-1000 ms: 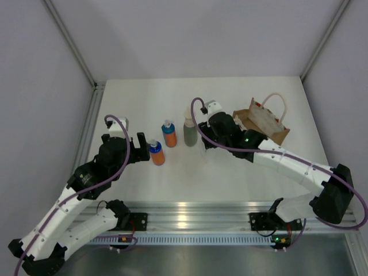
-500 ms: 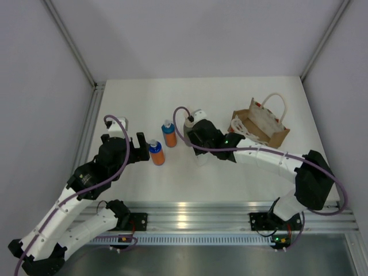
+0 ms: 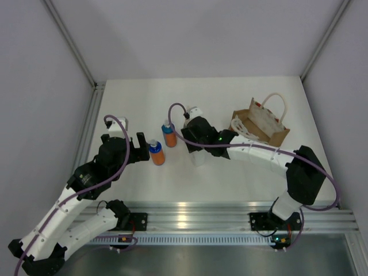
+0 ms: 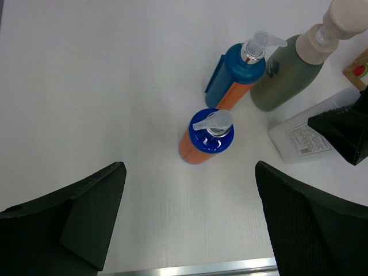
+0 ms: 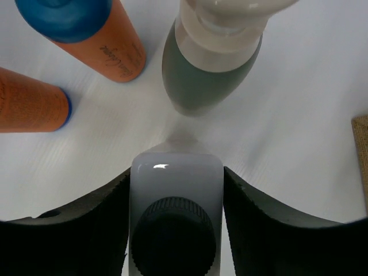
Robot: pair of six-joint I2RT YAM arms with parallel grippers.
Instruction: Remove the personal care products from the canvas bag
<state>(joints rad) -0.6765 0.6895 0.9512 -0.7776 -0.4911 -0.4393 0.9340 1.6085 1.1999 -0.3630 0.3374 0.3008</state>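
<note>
My right gripper (image 5: 175,172) is opening around the white bottle (image 5: 175,187) with the dark grey cap, low at the table just in front of the grey-green bottle (image 5: 210,80). Two orange bottles with blue caps (image 5: 109,46) (image 5: 29,106) stand to its left. In the top view the right gripper (image 3: 196,150) is mid-table, left of the canvas bag (image 3: 261,123). My left gripper (image 4: 190,184) is open and empty, just short of the nearer orange bottle (image 4: 207,138). The other orange bottle (image 4: 236,75), the grey-green bottle (image 4: 293,72) and the white bottle (image 4: 302,138) stand beyond it.
The canvas bag stands open at the right back of the white table (image 3: 241,92) with its cream handle (image 3: 277,103) up. Grey walls close the table on left, right and back. A metal rail (image 3: 190,215) runs along the near edge.
My right arm has swung left from the bag with the white bottle and lowered it beside the grey-green bottle. The left arm and the orange bottles have not moved.
</note>
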